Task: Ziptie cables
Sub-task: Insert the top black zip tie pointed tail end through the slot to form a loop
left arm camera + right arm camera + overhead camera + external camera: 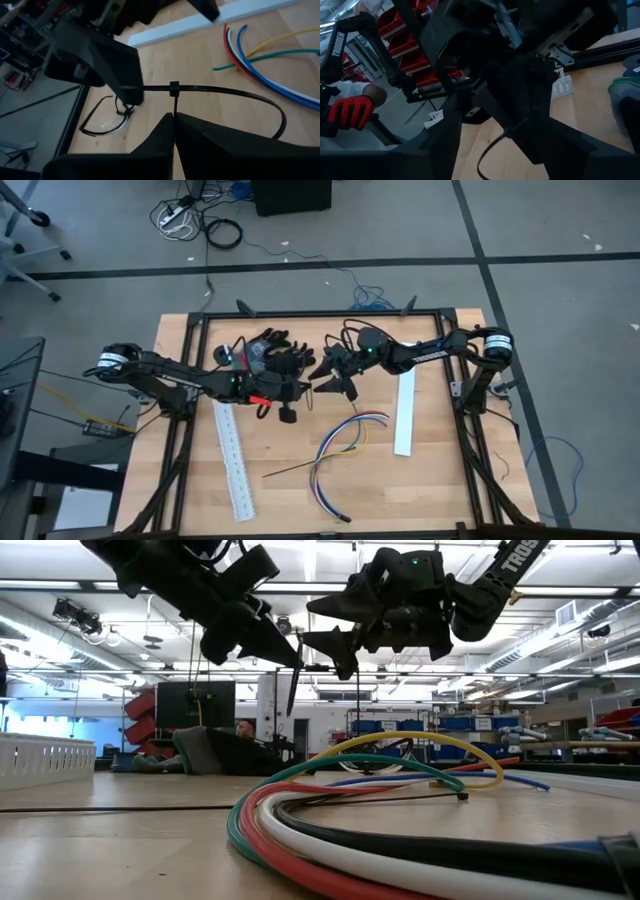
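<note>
The cables [345, 442] lie loose in a curved bundle on the wooden table right of centre, also in the low view [380, 780] and the left wrist view [260, 55]. Above the table's middle my left gripper [300, 385] is shut on a black zip tie [225, 92] bent into a loop. My right gripper [332, 378] faces it from the right, open [315, 625]. The zip tie's free end reaches one of its fingers [100, 60]. My left gripper pinches the zip tie's strap [174, 107] between its two fingertips [160, 135], just short of the square head [174, 89]. The zip tie is lifted clear of the table, its loop curving out beyond the fingers. My right gripper: the strap's end [132, 88] meets one finger; I cannot tell whether it touches.
Two long white strips lie on the table, a slotted one at the left [232, 460], a plain one at the right [405, 408]. Black gloves [275, 348] sit behind the grippers, and safety glasses [107, 120] lie below. A thin black strand [300, 468] lies near the cables. A person's red-gloved hand [350, 110] shows beyond the table.
</note>
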